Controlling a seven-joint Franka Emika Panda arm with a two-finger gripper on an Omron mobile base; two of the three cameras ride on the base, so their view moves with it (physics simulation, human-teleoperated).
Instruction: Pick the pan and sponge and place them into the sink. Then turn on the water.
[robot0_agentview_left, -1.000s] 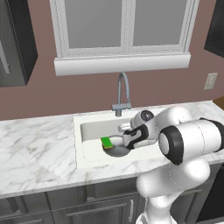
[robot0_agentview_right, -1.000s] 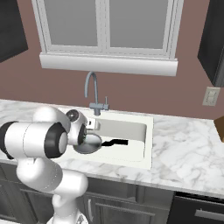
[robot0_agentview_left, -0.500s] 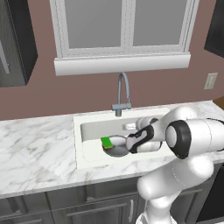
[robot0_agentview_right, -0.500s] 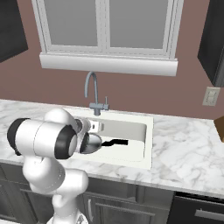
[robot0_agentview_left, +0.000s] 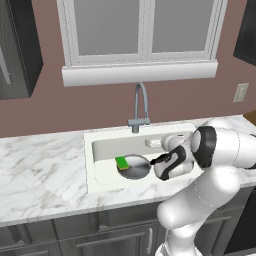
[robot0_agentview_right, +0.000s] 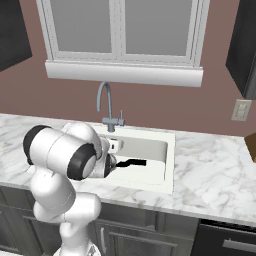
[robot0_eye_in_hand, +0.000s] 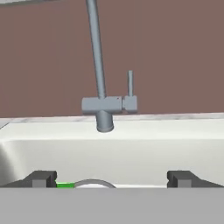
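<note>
White marble counter (robot0_agentview_left: 45, 175) surrounded the sink (robot0_agentview_left: 100, 142), which sat below the window (robot0_agentview_left: 140, 30) on the reddish-brown wall. From the left base view I saw the pan (robot0_agentview_left: 135, 167) lying inside the basin toward its left half, with the sponge (robot0_agentview_left: 121, 162) touching the pan's left rim; whether the sponge rested on the pan or just beside it I could not tell. From the right base view the pan's black handle (robot0_agentview_right: 131, 162) pointed toward the right side of the basin, while the arm's body hid the pan bowl. The gripper (robot0_agentview_left: 159, 161) was low over the basin, just to the right of the pan, with the arm bent down over the front edge of the counter. In the hand view I saw its two fingertips (robot0_eye_in_hand: 41, 178) spread wide apart with nothing between them, so the jaws stood fully open and held nothing. The same view faced the faucet (robot0_eye_in_hand: 103, 105) straight ahead on the back rim of the sink, its side lever (robot0_eye_in_hand: 130, 85) standing upright, and a sliver of the green sponge and the pan's rim showed near the left fingertip. I observed no water stream from the spout.
</note>
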